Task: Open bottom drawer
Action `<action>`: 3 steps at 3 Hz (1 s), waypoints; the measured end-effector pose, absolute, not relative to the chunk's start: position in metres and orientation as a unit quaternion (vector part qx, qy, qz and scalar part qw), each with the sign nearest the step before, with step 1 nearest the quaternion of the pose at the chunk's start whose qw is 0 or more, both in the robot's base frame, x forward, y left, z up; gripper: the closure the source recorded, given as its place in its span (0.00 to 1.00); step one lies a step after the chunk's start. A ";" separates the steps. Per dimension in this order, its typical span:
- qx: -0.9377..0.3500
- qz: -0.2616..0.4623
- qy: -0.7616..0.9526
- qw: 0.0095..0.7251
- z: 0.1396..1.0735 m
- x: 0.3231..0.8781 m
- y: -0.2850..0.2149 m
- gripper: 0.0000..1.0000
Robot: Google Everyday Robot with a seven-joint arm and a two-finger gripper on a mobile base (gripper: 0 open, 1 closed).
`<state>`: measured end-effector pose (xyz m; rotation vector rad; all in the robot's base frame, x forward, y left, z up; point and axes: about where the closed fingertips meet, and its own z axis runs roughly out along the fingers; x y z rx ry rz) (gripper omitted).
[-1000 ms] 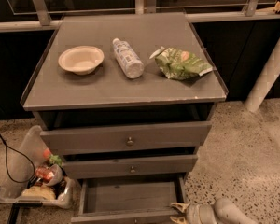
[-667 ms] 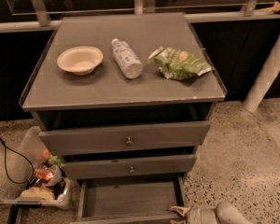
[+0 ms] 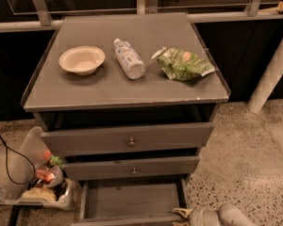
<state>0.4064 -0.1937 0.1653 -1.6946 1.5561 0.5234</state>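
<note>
The bottom drawer (image 3: pixel 132 200) of the grey cabinet stands pulled out, showing its shallow grey inside; its front panel lies along the picture's lower edge and its knob is out of view. My gripper (image 3: pixel 183 215) is at the bottom edge, right of centre, by the drawer's front right corner, with the pale wrist (image 3: pixel 221 216) behind it. Above are the mid-width drawer front (image 3: pixel 132 167) and the tallest drawer front (image 3: pixel 127 139), each with a small round knob, both slightly out.
On the cabinet top (image 3: pixel 85 91) lie a paper bowl (image 3: pixel 82 59), a plastic bottle (image 3: pixel 129 58) on its side and a green chip bag (image 3: pixel 181 64). A clear bin of snacks (image 3: pixel 35 182) and a black cable (image 3: pixel 9 159) are on the floor at left. A white post (image 3: pixel 271 76) stands right.
The gripper and wrist have barely moved near the picture's lower edge. The bottom drawer stays pulled out about the same.
</note>
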 end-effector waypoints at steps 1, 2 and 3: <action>-0.664 0.205 0.610 0.381 0.165 0.406 -0.194 0.45; -0.664 0.205 0.610 0.381 0.165 0.406 -0.194 0.22; -0.664 0.205 0.610 0.381 0.165 0.406 -0.194 0.01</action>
